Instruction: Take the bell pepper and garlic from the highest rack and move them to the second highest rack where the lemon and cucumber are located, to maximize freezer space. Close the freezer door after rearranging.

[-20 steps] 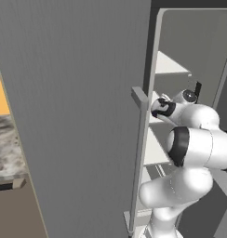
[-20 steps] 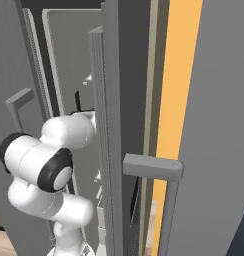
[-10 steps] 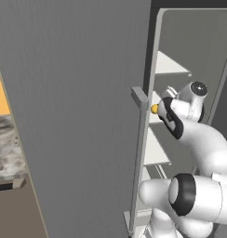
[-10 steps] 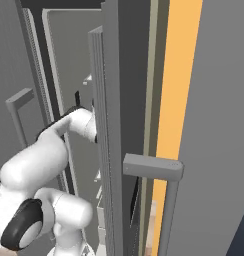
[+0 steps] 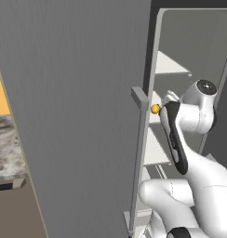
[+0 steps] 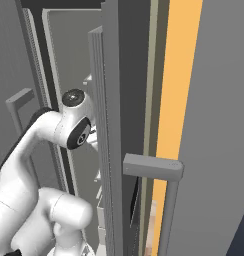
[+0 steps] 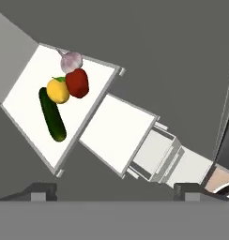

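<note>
In the hand view the hand (image 7: 115, 191) is spread wide with nothing between its tips, which are cut off low in the picture. Beyond them, four things sit on one white shelf (image 7: 27, 89) of the freezer (image 7: 182, 56): the cucumber (image 7: 52, 115) nearest, the lemon (image 7: 57, 90) touching it, the bell pepper (image 7: 77, 83) beside the lemon, and the garlic (image 7: 71, 61) farthest. From the left base, the freezer door (image 5: 78, 107) hides most of that shelf.

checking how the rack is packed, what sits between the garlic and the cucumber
In the hand view, the lemon lies between the garlic and the cucumber, with the bell pepper beside it.
</note>
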